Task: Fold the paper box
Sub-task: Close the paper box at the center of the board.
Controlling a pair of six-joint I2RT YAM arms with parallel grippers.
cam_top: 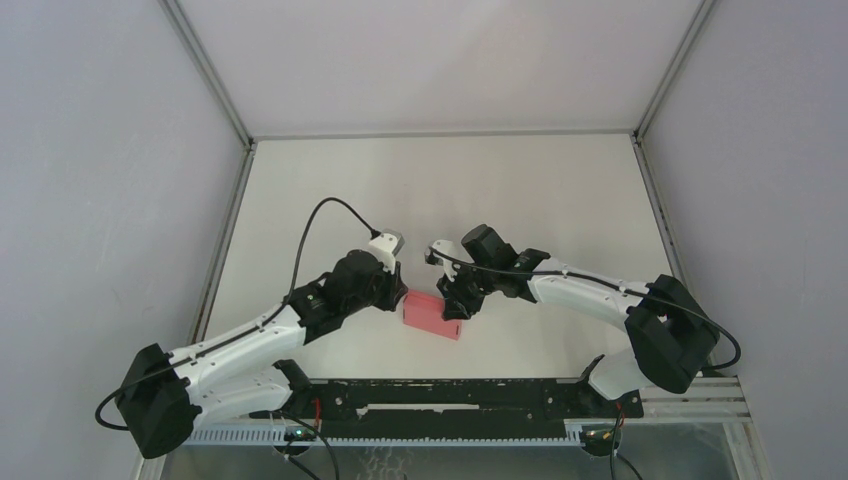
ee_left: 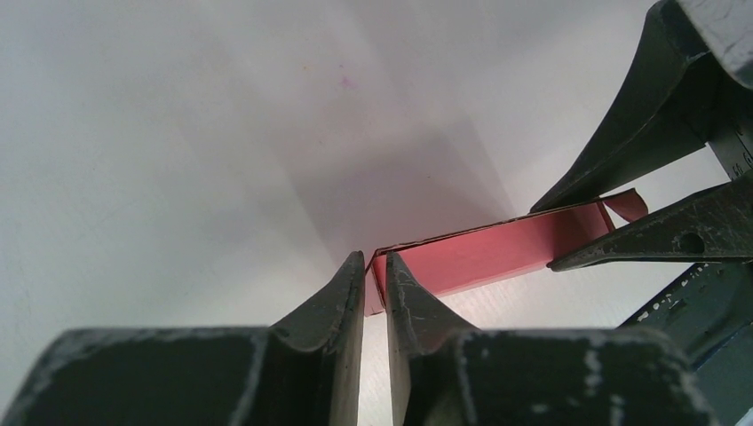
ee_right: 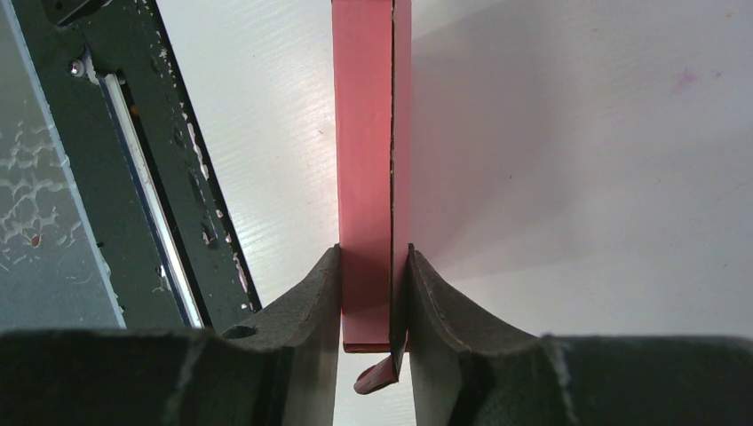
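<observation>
Top external view: 2 arms meet over the middle of the table (cam_top: 560, 190), the pink box (cam_top: 432, 316) stretched between them, just beyond the rail (cam_top: 450, 395). The left gripper (ee_left: 375, 262) is nearly closed, its fingers on either side of a thin edge at 1 end of the box. The right gripper (ee_right: 374, 257) clamps the other end across its narrow thickness, both pads pressed against the side panels. A small tab (ee_right: 373, 377) curls loose below the right fingertips, not yet tucked in. The box looks like light, thin card, stiff along its panels but easy to crush or crease wrongly, and smooth enough to slip from a weak pinch. It is probably best held flat on the panels near a fold line, with gentle pressure, leaving the flaps free. Whether it rests on the table or hangs just above it cannot be told.
</observation>
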